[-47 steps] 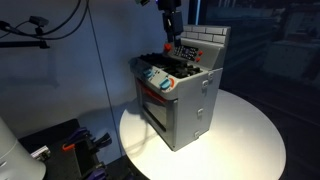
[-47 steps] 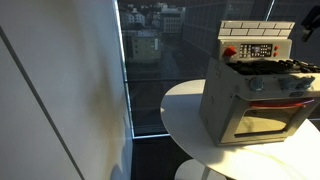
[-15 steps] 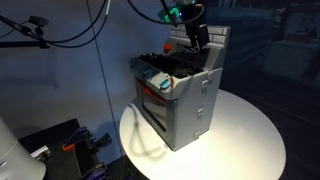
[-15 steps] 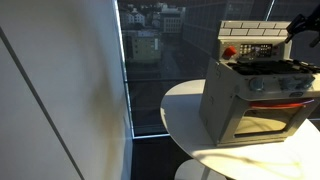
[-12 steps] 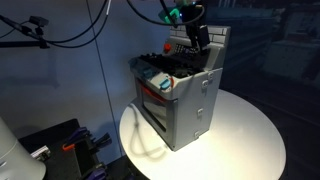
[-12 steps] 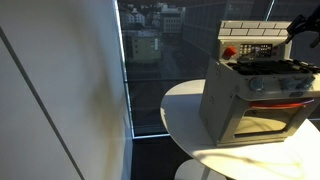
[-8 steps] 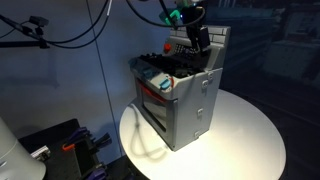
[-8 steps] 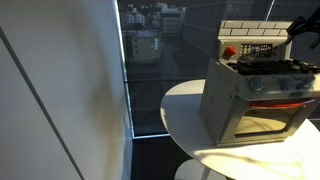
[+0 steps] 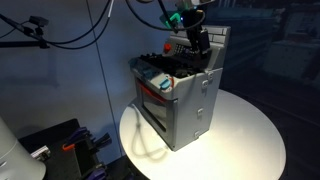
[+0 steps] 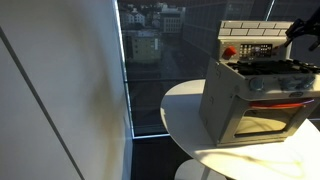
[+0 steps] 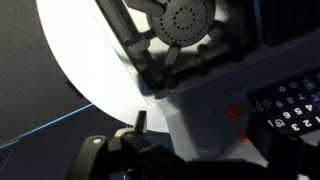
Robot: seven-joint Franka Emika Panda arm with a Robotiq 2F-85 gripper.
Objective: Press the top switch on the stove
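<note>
The small grey toy stove (image 9: 180,100) stands on a round white table and shows in both exterior views (image 10: 255,100). Its brick-patterned back panel carries a dark control strip (image 10: 257,49) with a red button at its end. My gripper (image 9: 201,42) hangs over one end of the back panel, and appears at the frame edge in an exterior view (image 10: 303,28). In the wrist view the gripper (image 11: 200,138) is close to the panel, near a red button (image 11: 236,112) beside the keypad (image 11: 290,105). The fingers look apart and hold nothing.
The round white table (image 9: 250,135) ends close around the stove. Cables (image 9: 70,30) hang at the back and dark equipment (image 9: 70,145) sits low beside the table. A window wall (image 10: 150,60) stands behind the stove.
Since three seconds ago the gripper has come down and across from above the stove to the back panel. Over the last second it has only shifted slightly.
</note>
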